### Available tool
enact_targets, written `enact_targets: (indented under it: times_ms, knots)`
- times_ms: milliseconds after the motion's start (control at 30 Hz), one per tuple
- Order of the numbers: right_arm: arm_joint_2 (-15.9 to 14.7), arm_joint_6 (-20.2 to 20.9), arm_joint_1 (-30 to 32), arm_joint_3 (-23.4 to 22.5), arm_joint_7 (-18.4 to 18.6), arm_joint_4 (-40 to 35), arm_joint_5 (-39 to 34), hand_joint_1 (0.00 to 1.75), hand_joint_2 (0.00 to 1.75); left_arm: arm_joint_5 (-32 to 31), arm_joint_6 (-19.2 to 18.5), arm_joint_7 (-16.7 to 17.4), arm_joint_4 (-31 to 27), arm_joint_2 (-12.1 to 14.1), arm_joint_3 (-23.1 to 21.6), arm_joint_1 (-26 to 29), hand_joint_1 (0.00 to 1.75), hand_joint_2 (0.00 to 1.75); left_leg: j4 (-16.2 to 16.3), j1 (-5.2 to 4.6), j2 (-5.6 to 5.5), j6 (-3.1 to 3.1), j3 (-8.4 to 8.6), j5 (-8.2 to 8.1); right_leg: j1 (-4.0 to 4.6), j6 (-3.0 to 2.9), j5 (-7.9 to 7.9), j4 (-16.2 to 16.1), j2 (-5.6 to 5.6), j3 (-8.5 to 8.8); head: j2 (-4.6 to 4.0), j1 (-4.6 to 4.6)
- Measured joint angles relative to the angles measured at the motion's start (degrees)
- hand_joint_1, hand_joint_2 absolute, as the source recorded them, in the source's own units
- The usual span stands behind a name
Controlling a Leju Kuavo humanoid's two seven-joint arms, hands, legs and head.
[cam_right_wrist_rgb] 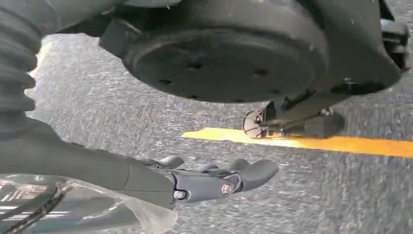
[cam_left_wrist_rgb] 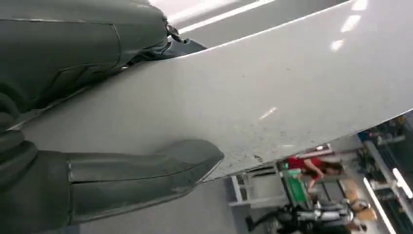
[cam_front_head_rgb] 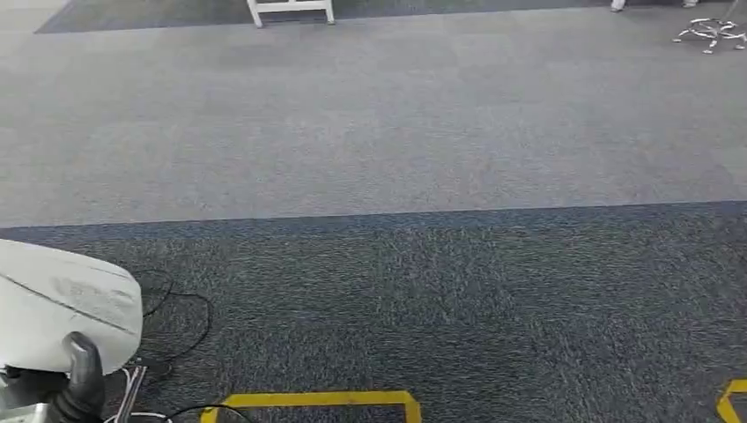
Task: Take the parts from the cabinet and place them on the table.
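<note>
White and smooth, the curved panel part (cam_front_head_rgb: 62, 304) sits at the lower left of the head view, above the carpet floor (cam_front_head_rgb: 396, 159), held by the left hand (cam_front_head_rgb: 75, 388). In the left wrist view the same part (cam_left_wrist_rgb: 253, 92) spans the picture, with the left hand (cam_left_wrist_rgb: 97, 170) clamped on it: the thick thumb (cam_left_wrist_rgb: 160, 163) presses one face near the part's edge, darker fingers lying on the other face. The right hand (cam_right_wrist_rgb: 195, 180) hangs over dark carpet, fingers stretched out together; a clear plastic bag (cam_right_wrist_rgb: 83, 209) lies against it, but whether it grips the bag I cannot tell. Yellow tape (cam_front_head_rgb: 317, 401) marks the floor nearby.
</note>
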Motion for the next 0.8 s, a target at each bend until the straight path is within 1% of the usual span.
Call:
enact_targets:
  times_ms: [33,67,100,133,167,200,233,267,300,333,367,400,433,467,500,533,567,600,633,667,700,733,767,800]
  knots:
    - [0.0,0.0,0.0,-0.1,0.0,0.0,0.1,0.0,1.75,0.2,0.1,0.0,-0.3,0.2,-0.3,-0.1,1.75,1.75,5.0,0.17,0.51,-0.18,-2.54,-2.04,0.15,-0.18,-0.17,0.0,-1.06,0.07,0.0,-0.04]
    - [0.0,0.0,0.0,-0.1,-0.1,0.0,0.2,0.0,1.75,0.4,-0.1,0.0,-0.3,0.5,-0.4,-0.1,1.75,1.75,8.4,0.29,0.64,-0.29,-4.26,-2.89,0.23,-0.26,-0.3,0.0,-1.91,0.13,0.0,-0.02]
    - [0.0,0.0,0.0,-0.1,-0.2,0.0,0.4,0.0,1.75,0.5,-0.2,0.0,-0.3,0.8,-0.5,0.0,1.75,1.75,9.3,0.4,0.68,-0.35,-4.81,-2.58,0.29,-0.28,-0.45,0.0,-2.68,0.27,0.0,-0.04]
    - [0.0,0.1,0.0,-0.1,-0.2,0.0,0.5,0.0,1.75,0.0,0.1,0.0,-0.3,1.1,-0.5,0.1,1.75,1.75,7.6,0.47,0.75,-0.28,-4.05,-0.72,0.35,-0.26,-0.67,0.0,-3.5,0.51,0.0,-0.04]
    - [0.0,0.1,0.0,-0.1,-0.2,0.0,0.8,0.0,1.75,-1.1,1.0,0.0,-0.3,1.1,-0.7,0.1,1.75,1.75,3.8,0.45,0.96,-0.11,-2.22,1.76,0.41,-0.23,-0.86,0.0,-4.18,0.82,0.0,-0.02]
    - [0.0,0.1,0.0,-0.1,-0.1,0.1,1.2,0.0,1.75,-2.4,1.9,0.0,-0.3,1.1,-0.9,0.1,1.75,1.75,-1.3,0.32,1.85,0.22,0.31,4.41,0.44,-0.17,-1.07,0.0,-4.81,1.2,0.0,-0.04]
    - [0.0,0.1,0.0,-0.1,0.1,0.2,1.6,0.0,1.75,-3.6,2.4,0.0,-0.3,1.0,-0.9,0.1,1.75,1.75,-6.4,-0.04,4.5,0.73,2.78,6.0,0.48,-0.02,-1.35,0.0,-5.44,1.57,0.0,-0.02]
    - [0.0,0.1,0.0,-0.1,0.2,0.3,1.9,0.0,1.75,-4.0,2.5,0.0,-0.3,0.9,-0.9,0.0,1.75,1.75,-7.4,-0.94,6.73,1.1,3.4,4.69,0.84,0.43,-1.7,-0.1,-5.98,1.19,0.0,0.0]
    - [0.0,0.0,-0.1,-0.1,0.3,0.3,2.1,0.0,1.75,-4.1,2.6,0.0,-0.3,0.6,-0.9,-0.1,1.75,1.75,-7.7,-1.01,6.17,1.48,3.43,4.68,0.84,0.83,-1.88,-0.1,-6.53,1.67,0.02,-0.22]
    - [0.0,-0.4,-0.2,-0.1,0.4,0.5,2.3,0.0,1.75,-4.1,2.8,0.0,-0.3,0.5,-0.9,0.0,1.75,1.75,-7.9,-1.1,5.53,1.65,3.15,4.67,0.85,1.06,-2.02,-0.2,-7.25,1.48,0.0,-0.04]
    - [0.0,-0.8,-0.3,-0.1,0.4,0.8,2.4,0.0,1.75,-4.0,2.9,0.0,-0.3,0.2,-0.8,0.4,1.75,1.75,-7.9,-1.17,4.74,1.93,3.16,4.6,0.78,1.26,-2.02,-0.6,-8.02,2.18,0.0,-0.2]
    - [-0.1,-1.1,-0.5,-0.1,0.3,1.0,2.6,0.0,1.75,-4.0,2.9,0.0,-0.7,-0.1,-0.3,0.7,1.75,1.75,-8.6,-1.01,3.89,2.28,3.38,4.88,0.93,1.62,-2.18,-0.7,-8.73,2.95,0.0,-0.13]
    - [-0.2,-1.5,-0.6,-0.1,0.0,1.1,3.0,0.0,1.75,-4.2,2.9,0.0,-1.3,-0.6,0.3,1.1,1.75,1.75,-9.1,-0.47,3.31,2.52,3.97,5.3,0.78,1.99,-2.72,-0.1,-6.09,2.48,0.02,-0.06]
    - [-0.3,-1.5,-0.7,-0.1,-0.3,1.4,3.1,0.0,1.75,-4.4,2.9,0.0,-1.8,-1.6,1.4,1.1,1.75,1.75,-9.2,-0.31,2.72,2.89,3.99,5.37,0.65,2.05,-4.26,2.3,-2.96,1.38,0.0,0.11]
    - [-0.4,-1.8,-0.7,0.0,-0.5,2.0,3.4,0.0,1.75,-5.1,3.0,0.0,-3.0,-2.5,2.4,1.0,1.75,1.75,-9.1,-0.22,1.97,3.08,3.9,5.44,0.57,2.13,-6.4,6.6,-1.59,-0.77,0.0,0.29]
    - [-0.5,-2.2,-0.6,0.0,-0.5,2.4,3.6,0.0,1.75,-5.5,3.0,0.0,-3.7,-3.6,3.7,1.1,1.75,1.75,-9.1,-0.24,1.19,3.11,3.93,5.41,0.56,2.23,-8.3,11.6,-0.92,-3.35,0.0,0.42]
    - [-0.6,-2.4,-0.6,0.0,-0.6,2.6,3.7,0.0,1.75,-5.9,3.0,0.0,-4.1,-4.3,4.7,1.3,1.75,1.75,-9.1,-0.25,0.49,3.16,3.93,5.37,0.61,2.28,-9.32,15.4,-0.55,-5.61,0.0,0.37]
    - [-0.7,-2.7,-0.8,0.0,-0.7,2.9,3.9,0.0,1.75,-6.9,3.0,0.0,-4.6,-4.9,5.6,1.5,1.75,1.75,-9.0,-0.25,-0.25,3.2,4.0,5.33,0.66,2.38,-9.16,17.4,-0.41,-7.1,0.0,0.39]
    - [-1.0,-3.0,-1.0,0.0,-0.7,3.4,4.0,0.0,1.75,-8.4,3.0,0.0,-5.2,-5.9,6.7,1.7,1.75,1.75,-9.0,-0.23,-1.21,3.17,4.17,5.25,0.67,2.41,-7.46,16.8,-0.33,-7.46,0.0,0.39]
    - [-1.2,-3.2,-1.0,0.0,-0.7,3.8,4.0,0.0,1.75,-9.6,3.0,0.0,-5.8,-6.6,7.6,1.7,1.75,1.75,-8.9,-0.16,-2.16,3.08,4.34,5.11,0.65,2.4,-4.87,13.8,-0.21,-6.46,0.0,0.39]
    - [-1.4,-3.6,-1.1,0.0,-0.7,4.3,4.1,0.0,1.75,-11.5,3.0,0.0,-6.4,-7.3,8.3,1.7,1.75,1.75,-8.7,-0.02,-3.15,2.87,4.56,4.89,0.57,2.4,-1.75,8.9,0.24,-4.48,0.0,0.37]
    - [-1.5,-3.8,-1.1,0.0,-0.7,4.7,4.2,0.0,1.75,-13.6,3.0,0.0,-7.3,-8.2,9.1,1.9,1.75,1.75,-8.4,0.16,-4.0,2.58,4.68,4.59,0.33,2.52,1.06,3.6,1.6,-2.32,0.0,0.44]
    - [-1.6,-4.4,-1.3,0.0,-0.7,5.4,4.2,0.0,1.75,-15.7,3.0,0.0,-8.2,-9.4,10.0,2.0,1.75,1.75,-8.1,0.06,-4.65,2.13,4.43,4.31,0.02,2.68,0.04,1.9,4.86,-1.54,0.0,0.43]
    - [-1.7,-4.8,-1.5,0.0,-0.8,6.2,4.3,0.0,1.75,-17.0,3.0,0.0,-9.2,-10.2,10.8,1.9,1.75,1.75,-7.4,0.02,-5.4,1.91,3.98,4.18,-0.12,2.28,-0.09,0.4,5.43,-0.99,0.0,0.38]
